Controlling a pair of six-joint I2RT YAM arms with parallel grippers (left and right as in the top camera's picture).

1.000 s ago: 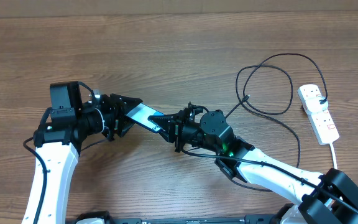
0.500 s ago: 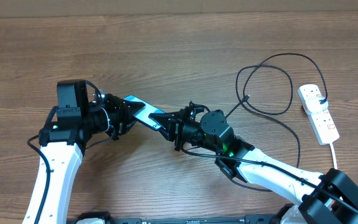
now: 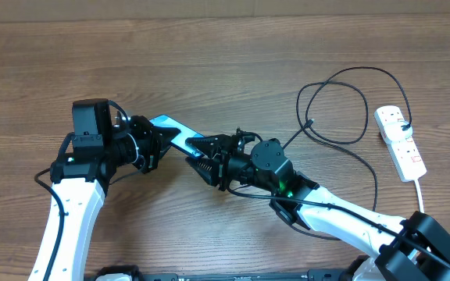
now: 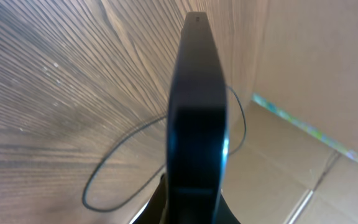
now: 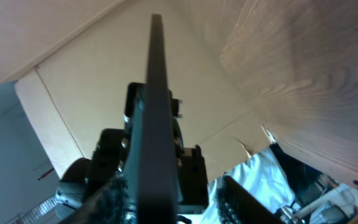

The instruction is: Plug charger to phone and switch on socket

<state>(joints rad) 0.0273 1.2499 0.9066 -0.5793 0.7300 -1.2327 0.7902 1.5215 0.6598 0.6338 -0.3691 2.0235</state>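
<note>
Smartphone, slim, dark-edged and blue-screened, is being clamped by the slanting left gripper and straddled by the parted right gripper.

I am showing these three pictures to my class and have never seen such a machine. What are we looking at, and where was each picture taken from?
Two robot arms work at a wooden table. One picture looks down from above; the other two come from a camera on each wrist. The left fingers hold the phone with its screen up, off the table. The right fingers stand apart around its other end. At the right lie the charger, a looped black cable not yet plugged into the phone, and the socket.
</note>
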